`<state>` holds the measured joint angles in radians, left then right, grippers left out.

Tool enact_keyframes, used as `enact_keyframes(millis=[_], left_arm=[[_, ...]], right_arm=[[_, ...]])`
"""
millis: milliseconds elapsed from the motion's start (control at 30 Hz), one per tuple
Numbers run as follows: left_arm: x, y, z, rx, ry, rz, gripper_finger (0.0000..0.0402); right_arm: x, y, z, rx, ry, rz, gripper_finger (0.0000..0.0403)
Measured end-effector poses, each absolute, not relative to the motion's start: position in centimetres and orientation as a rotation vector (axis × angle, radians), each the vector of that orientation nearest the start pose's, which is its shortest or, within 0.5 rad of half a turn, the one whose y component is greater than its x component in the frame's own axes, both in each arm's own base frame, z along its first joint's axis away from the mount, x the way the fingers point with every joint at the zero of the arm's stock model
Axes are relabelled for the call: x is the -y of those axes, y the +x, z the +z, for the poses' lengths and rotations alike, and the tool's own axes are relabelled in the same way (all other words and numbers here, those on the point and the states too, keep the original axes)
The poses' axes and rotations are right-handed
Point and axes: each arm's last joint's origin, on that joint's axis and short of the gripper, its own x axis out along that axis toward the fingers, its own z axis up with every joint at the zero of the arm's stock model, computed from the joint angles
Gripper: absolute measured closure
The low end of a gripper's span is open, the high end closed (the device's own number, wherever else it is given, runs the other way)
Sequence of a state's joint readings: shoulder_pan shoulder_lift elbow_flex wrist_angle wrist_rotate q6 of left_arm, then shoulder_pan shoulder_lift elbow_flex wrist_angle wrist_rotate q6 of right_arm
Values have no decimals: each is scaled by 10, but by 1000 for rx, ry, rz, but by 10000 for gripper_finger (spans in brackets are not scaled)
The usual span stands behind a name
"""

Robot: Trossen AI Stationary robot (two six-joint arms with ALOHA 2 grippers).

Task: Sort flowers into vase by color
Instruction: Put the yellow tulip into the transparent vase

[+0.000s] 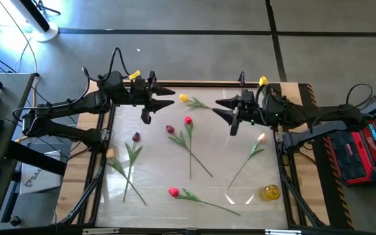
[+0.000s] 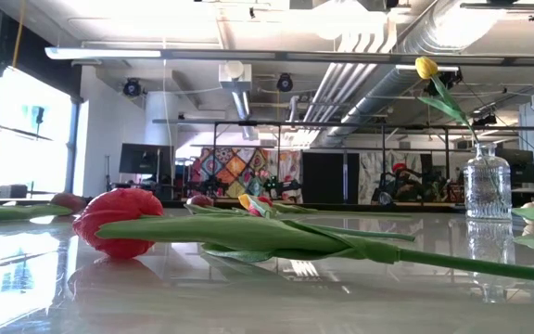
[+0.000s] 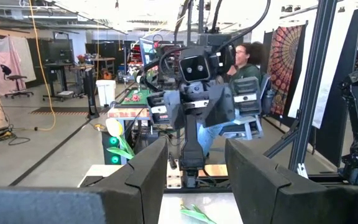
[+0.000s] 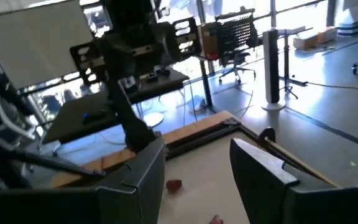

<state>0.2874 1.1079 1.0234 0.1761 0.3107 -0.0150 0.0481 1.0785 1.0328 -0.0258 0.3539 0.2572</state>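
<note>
Several tulips lie flat on the glossy table top (image 1: pixel 155 176): a yellow one (image 1: pixel 183 98) between the arms, a red one (image 1: pixel 188 121), two maroon ones (image 1: pixel 170 129) (image 1: pixel 136 137), a pale peach one (image 1: pixel 261 138), and a red one (image 1: pixel 173 192) near the front, large in the low view (image 2: pixel 119 223). A glass vase (image 1: pixel 271 191) (image 2: pixel 487 186) at the far right stands upright with a yellow tulip (image 2: pixel 426 67) in it. My left gripper (image 1: pixel 165 101) (image 3: pixel 196 180) and right gripper (image 1: pixel 219 108) (image 4: pixel 197 180) face each other above the table's far part, level, open, with nothing between the fingers.
Wooden rails (image 1: pixel 96 170) frame the table's sides. The right arm (image 3: pixel 197 81) fills the left wrist view, with a seated person (image 3: pixel 247 59) behind it. A red case (image 1: pixel 361 153) sits beyond the right edge, and desks with equipment stand on the left.
</note>
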Motion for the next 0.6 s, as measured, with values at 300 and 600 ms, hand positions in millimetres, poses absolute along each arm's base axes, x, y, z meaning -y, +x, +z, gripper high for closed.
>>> enact_keyframes(millis=[300,600], left_arm=[[-61,239,388,88,12,-24,251],[-61,239,388,87,12,-24,251]], right_arm=[[8,261,360,-70,308,-399,233],[10,273,353,-46,331,-474,233]])
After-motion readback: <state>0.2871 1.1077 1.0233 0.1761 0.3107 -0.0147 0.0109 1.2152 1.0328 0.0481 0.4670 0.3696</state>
